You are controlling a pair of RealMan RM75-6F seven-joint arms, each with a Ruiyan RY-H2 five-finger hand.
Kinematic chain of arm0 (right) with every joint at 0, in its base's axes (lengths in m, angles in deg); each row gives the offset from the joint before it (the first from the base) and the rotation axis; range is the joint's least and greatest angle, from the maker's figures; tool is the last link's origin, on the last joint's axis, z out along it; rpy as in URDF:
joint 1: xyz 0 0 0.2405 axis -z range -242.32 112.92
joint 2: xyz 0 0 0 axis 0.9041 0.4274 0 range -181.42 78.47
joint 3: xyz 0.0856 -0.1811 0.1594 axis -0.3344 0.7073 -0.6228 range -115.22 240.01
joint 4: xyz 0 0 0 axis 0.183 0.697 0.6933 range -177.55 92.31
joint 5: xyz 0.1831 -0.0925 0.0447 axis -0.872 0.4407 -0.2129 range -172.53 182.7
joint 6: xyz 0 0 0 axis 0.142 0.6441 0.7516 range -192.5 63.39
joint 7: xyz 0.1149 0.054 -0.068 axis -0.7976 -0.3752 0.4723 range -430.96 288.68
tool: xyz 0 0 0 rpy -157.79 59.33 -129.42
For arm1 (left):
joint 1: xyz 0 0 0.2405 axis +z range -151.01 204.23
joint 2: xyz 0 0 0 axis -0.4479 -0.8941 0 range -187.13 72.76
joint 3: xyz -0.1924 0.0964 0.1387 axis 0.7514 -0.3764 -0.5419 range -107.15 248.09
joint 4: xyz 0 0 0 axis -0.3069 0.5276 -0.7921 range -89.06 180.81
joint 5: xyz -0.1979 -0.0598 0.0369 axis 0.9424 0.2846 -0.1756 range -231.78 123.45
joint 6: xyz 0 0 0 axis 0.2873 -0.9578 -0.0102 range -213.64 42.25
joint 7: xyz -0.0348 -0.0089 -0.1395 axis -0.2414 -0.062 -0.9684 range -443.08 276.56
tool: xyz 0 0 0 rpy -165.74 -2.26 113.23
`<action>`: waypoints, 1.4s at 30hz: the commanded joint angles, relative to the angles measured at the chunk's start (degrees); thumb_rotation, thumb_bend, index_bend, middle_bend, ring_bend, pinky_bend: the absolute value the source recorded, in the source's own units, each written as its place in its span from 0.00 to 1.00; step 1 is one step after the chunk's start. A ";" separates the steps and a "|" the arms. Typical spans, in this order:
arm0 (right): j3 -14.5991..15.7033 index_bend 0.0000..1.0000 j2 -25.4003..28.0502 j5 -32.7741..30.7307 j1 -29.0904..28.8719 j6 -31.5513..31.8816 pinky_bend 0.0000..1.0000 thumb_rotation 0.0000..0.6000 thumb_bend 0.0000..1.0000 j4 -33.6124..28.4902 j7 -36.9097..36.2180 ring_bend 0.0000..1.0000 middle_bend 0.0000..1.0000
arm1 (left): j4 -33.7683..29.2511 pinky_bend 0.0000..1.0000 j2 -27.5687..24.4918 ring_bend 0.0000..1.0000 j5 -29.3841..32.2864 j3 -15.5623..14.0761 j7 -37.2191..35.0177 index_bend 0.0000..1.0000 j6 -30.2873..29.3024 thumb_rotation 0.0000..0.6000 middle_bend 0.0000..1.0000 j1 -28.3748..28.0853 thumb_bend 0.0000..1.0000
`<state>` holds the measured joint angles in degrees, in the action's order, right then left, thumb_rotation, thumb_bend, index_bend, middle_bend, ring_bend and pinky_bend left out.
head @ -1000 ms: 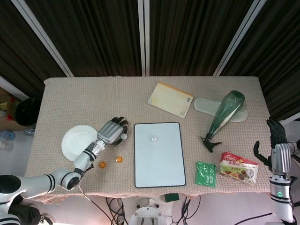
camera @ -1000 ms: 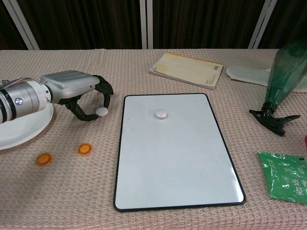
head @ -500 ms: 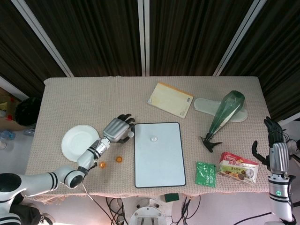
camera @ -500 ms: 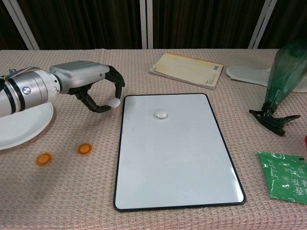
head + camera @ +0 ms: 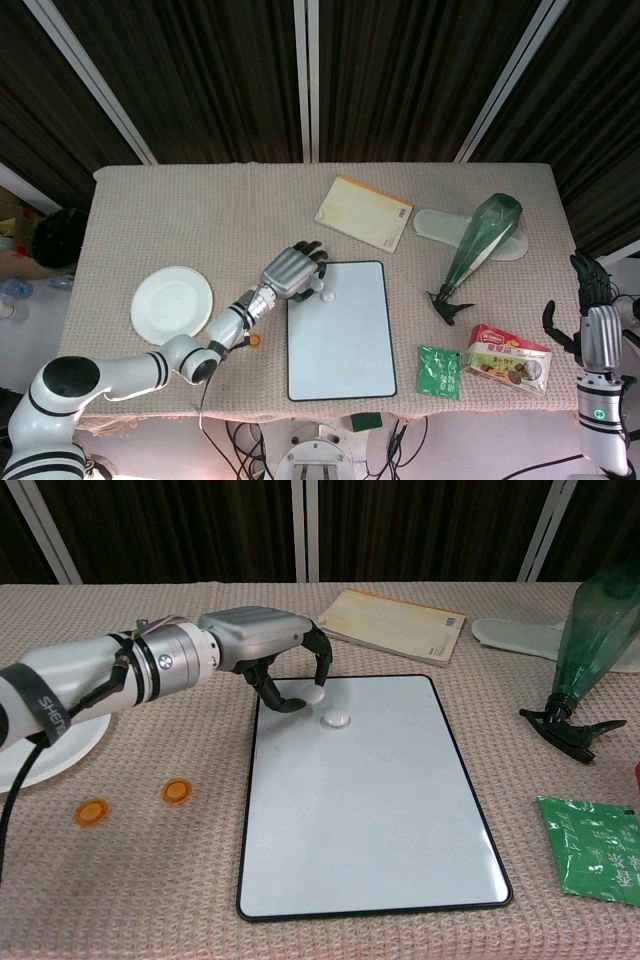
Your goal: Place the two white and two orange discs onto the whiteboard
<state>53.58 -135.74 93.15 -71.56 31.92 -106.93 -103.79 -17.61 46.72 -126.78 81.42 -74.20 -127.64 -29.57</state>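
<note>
My left hand [image 5: 268, 652] [image 5: 293, 271] reaches over the top left corner of the whiteboard [image 5: 370, 820] [image 5: 340, 340] and pinches a white disc [image 5: 316, 695] between thumb and a finger, just above the board. A second white disc [image 5: 337, 719] [image 5: 329, 296] lies on the board close beside it. Two orange discs [image 5: 177, 791] [image 5: 91, 812] lie on the cloth left of the board; in the head view one orange disc [image 5: 255, 340] shows by my left forearm. My right hand [image 5: 592, 300] hangs off the table's right edge, fingers spread, holding nothing.
A white plate [image 5: 172, 301] sits at the left. A yellow notebook [image 5: 364, 212] lies behind the board. A green spray bottle [image 5: 480, 241] lies on a white dish at right, with a green packet [image 5: 440, 371] and a snack box [image 5: 508, 359] near the front right.
My left hand has carried the white disc rightward from beside the plate to above the whiteboard's top left corner. The right hand has barely shifted.
</note>
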 commanded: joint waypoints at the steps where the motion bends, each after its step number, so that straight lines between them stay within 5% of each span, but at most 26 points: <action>1: -0.11 0.06 -0.04 -0.20 0.05 -0.06 0.00 1.00 0.59 0.26 -0.24 0.00 0.01 | 2.82 0.17 1.86 0.08 -0.92 0.25 -1.58 0.49 1.25 1.00 0.21 -1.64 0.31; 22: -0.38 0.06 -0.09 -0.68 0.14 -0.47 0.00 1.00 0.59 0.95 -1.17 0.00 0.01 | 9.39 0.17 5.27 0.08 -2.87 -0.29 -3.65 0.48 1.72 1.00 0.21 -4.32 0.31; 42: -0.30 0.06 -0.07 -0.50 -0.02 -0.75 0.00 1.00 0.59 0.74 -0.92 0.00 0.01 | 8.29 0.17 4.97 0.08 -3.60 -1.40 -1.25 0.46 -0.04 1.00 0.21 -3.72 0.31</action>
<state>53.28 -135.80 92.65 -71.59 31.17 -106.18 -104.72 -9.30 51.70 -130.40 80.03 -75.46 -127.70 -33.31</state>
